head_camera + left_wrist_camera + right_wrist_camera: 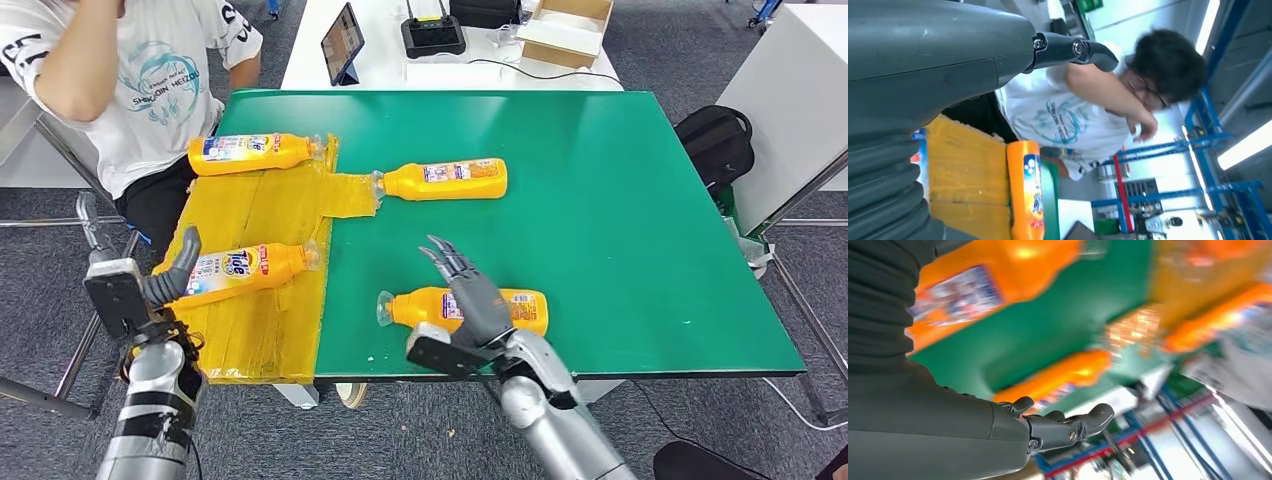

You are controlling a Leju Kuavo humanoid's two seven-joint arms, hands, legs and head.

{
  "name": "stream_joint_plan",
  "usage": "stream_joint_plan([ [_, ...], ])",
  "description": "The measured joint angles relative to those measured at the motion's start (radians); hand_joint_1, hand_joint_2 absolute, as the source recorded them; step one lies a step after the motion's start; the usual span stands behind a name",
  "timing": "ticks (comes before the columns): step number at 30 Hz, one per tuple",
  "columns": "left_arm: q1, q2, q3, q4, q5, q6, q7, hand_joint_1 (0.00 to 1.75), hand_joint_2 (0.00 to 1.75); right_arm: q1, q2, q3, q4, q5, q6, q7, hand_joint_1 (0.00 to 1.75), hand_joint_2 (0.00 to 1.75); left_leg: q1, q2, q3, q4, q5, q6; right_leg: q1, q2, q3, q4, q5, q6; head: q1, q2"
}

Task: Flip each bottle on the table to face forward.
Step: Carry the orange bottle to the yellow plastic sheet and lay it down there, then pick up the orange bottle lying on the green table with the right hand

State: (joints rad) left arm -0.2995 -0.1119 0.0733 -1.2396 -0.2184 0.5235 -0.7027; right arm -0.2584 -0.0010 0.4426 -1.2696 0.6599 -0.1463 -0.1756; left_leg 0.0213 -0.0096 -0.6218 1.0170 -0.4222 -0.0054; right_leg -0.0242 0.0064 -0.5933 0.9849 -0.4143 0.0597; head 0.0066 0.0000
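Four orange bottles lie on the green table (620, 200). Right hand (470, 295), fingers spread and empty, hovers over the nearest bottle (525, 310). Left hand (170, 275), open and empty, beside the Tide bottle (245, 270); its wrist view adds a seated person (1088, 110).

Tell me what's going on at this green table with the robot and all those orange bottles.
Four orange bottles lie on their sides on the green table, two of them on a yellow sheet. The robot's right hand hovers open over the nearest bottle, not gripping it. Its left hand is raised beside the Tide-labelled bottle, holding nothing. A person sits at the far left corner.
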Motion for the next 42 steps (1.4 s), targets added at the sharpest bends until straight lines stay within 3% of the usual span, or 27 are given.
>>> stream_joint_plan([
  [5,0.051,-0.001,-0.031,-0.038,-0.006,-0.02,0.0,0.0,1.75,-0.007,-0.073,-0.011,0.002,-0.006,0.056,0.053,0.0,1.75,0.0,0.0,0.0,0.0,0.0,0.0,0.0,0.0,0.0,0.0,0.0,0.0,0.0,0.0],
  [10,0.066,-0.005,-0.048,-0.039,-0.022,-0.054,0.0,0.0,1.75,-0.008,-0.102,-0.012,0.023,-0.006,0.094,0.074,0.0,1.75,0.0,0.0,0.0,0.0,0.0,0.0,0.0,0.0,0.0,0.0,0.0,0.0,0.0,0.0],
  [26,0.066,-0.033,-0.072,0.019,-0.05,-0.091,0.001,0.0,1.75,-0.023,-0.121,-0.012,0.129,-0.007,0.124,0.094,0.0,1.75,0.0,0.001,0.0,0.0,0.0,0.0,0.0,0.0,0.0,0.0,0.0,0.0,0.0,0.0],
  [42,0.049,-0.062,-0.073,0.112,-0.052,-0.124,0.001,0.0,1.75,-0.185,-0.12,-0.005,0.349,0.042,0.14,0.194,0.0,1.75,0.0,0.0,0.001,0.0,0.001,0.001,0.0,0.0,0.001,0.0,0.001,0.001,0.0,0.0],
])
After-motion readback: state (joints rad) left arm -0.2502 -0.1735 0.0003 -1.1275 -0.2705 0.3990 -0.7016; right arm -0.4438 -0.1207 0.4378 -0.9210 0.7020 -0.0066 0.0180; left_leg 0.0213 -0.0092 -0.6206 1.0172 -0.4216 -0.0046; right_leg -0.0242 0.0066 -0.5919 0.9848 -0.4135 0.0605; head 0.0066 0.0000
